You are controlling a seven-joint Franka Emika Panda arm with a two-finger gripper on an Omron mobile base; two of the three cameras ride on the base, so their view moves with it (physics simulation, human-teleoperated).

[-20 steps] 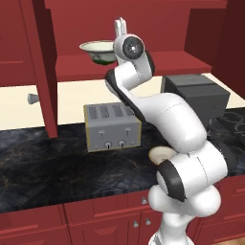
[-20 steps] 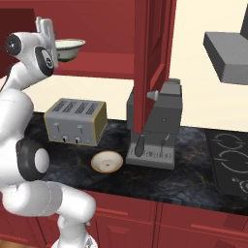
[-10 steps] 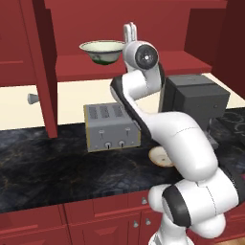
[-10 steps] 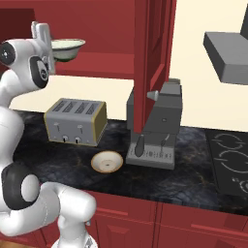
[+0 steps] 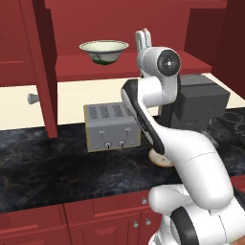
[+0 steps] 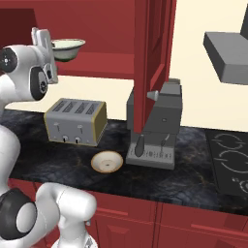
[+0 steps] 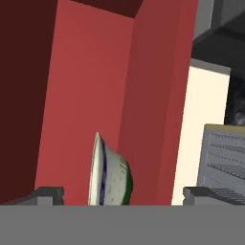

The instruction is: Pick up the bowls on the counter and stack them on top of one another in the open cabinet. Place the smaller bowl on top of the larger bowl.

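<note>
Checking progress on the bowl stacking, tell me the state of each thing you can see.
larger bowl: upright on the open cabinet shelf, nothing inside
smaller bowl: upright on the counter, untouched
gripper: open, holding nothing
open cabinet: door open
toaster: slots empty

- The larger bowl sits on the open cabinet shelf, just left of the gripper.
- Below the gripper, on the counter: toaster, with the smaller bowl to its right.

base views flank arm, share counter; hand view rolled
</note>
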